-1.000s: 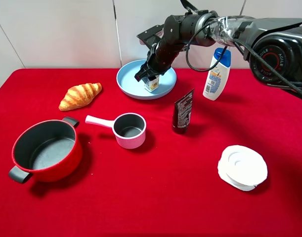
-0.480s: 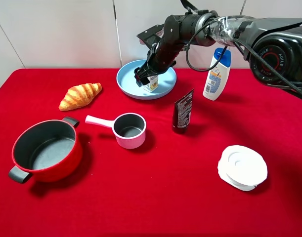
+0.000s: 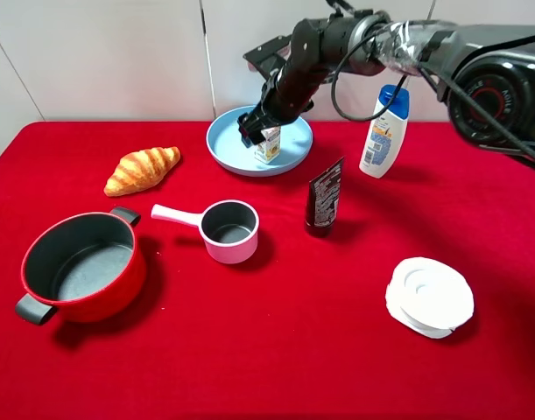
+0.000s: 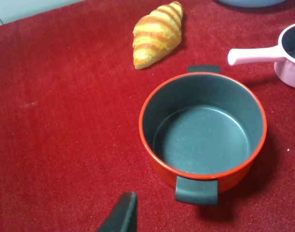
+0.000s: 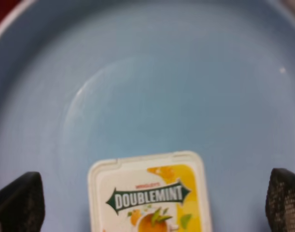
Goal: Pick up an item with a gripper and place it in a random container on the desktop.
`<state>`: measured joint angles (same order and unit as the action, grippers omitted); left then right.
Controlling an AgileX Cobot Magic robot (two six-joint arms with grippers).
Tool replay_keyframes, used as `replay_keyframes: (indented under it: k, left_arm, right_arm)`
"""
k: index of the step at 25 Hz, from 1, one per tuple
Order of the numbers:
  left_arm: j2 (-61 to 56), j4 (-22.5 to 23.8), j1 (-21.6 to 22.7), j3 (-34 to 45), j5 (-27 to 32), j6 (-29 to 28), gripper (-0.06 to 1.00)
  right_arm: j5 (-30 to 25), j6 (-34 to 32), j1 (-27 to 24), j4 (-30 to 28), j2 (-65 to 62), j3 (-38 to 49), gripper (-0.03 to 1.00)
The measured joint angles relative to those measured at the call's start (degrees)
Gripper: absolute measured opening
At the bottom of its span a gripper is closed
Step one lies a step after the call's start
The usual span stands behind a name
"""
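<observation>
Low in the exterior high frame a white lid [image 3: 429, 297] lies lower right and a red pot [image 3: 81, 265] lower left, with a pink saucepan [image 3: 228, 230] and black tube [image 3: 324, 198] mid-frame on the red desktop [image 3: 276, 350]. Beyond them, top centre, the white carton [image 3: 268, 144] (DOUBLEMINT print) stands upright in the light blue dish [image 3: 228, 140]. The right gripper [image 3: 257, 125] sits just above it, fingers [image 5: 19, 203] spread wide and clear of it; the left gripper [image 4: 119, 215] shows one fingertip only, so cannot tell.

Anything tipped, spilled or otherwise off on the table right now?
Nothing stands out. The carton stands upright in the blue dish, the right hand open around it; the other items look undisturbed.
</observation>
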<state>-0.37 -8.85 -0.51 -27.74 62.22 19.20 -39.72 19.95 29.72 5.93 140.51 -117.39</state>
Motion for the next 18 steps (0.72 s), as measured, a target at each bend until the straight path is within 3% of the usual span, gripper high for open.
replay_keyframes:
  k: [6,18]
  left_arm:
    - [0.0,0.0,0.0,0.0,0.0,0.0,0.99]
    - [0.0,0.0,0.0,0.0,0.0,0.0,0.99]
  right_arm:
    - [-2.5,-1.3,1.1,-0.8,-3.6,0.0,0.69]
    - [-12.8,-1.3,3.8,-4.0,-12.6,0.1,0.69]
